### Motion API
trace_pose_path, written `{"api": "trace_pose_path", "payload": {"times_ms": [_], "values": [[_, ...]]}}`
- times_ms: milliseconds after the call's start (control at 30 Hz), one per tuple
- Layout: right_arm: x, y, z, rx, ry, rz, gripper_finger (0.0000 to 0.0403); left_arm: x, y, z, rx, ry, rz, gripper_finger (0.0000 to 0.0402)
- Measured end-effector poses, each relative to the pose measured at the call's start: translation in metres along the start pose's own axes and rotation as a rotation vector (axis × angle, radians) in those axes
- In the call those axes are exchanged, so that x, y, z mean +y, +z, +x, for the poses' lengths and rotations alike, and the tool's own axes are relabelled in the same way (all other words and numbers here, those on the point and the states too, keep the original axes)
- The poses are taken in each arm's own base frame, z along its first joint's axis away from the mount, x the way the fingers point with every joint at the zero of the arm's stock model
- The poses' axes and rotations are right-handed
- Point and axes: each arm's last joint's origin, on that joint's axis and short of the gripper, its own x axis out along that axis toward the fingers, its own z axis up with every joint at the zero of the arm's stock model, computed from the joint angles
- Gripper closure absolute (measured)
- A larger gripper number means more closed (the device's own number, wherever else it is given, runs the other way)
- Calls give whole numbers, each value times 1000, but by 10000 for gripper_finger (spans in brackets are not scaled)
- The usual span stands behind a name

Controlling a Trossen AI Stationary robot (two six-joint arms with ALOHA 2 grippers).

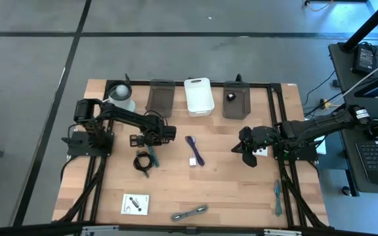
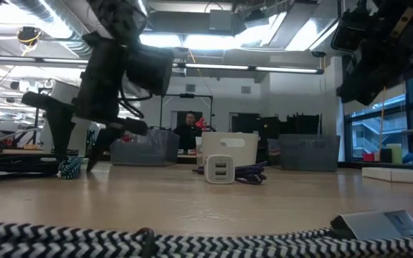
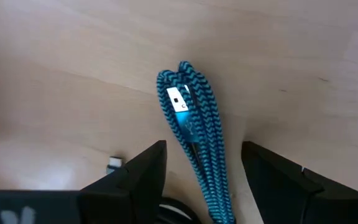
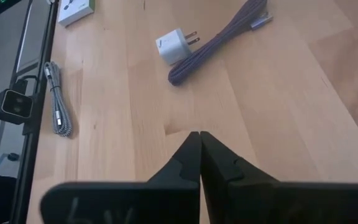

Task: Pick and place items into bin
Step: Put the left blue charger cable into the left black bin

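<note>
Teal cable: folded into a tight braided bundle, lying flat on the table, front-left of the white bin, beside a black coil.
Left gripper: hovering over the teal cable, fingers apart, one on each side of the bundle, not yet pinching it.
Right gripper: fingers pressed together, holding nothing, parked front-right of the white bin.
Handling: likely light and soft (braid should give decent friction); bundle may sag or unfold once lifted.
Grip spot: best across the middle of the bundle, catching all strands, away from the looped end and the metal USB plug.
Risk: pinching only one strand could let the rest trail out; black coil close enough to snag.
Other items: purple cable and white charger front of the white bin; grey cable and card farther front.
</note>
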Motion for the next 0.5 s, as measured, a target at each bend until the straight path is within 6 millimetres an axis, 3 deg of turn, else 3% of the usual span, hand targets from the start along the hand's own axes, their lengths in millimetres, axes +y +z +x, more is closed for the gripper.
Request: {"api": "trace_pose_path", "payload": {"times_ms": [200,500], "values": [[0,0,0,0,0,-1,399,1,0,4,7,-26,-21,223],[0,0,0,-3,1,1,399,5,0,-5,-5,-76,-86,350]]}}
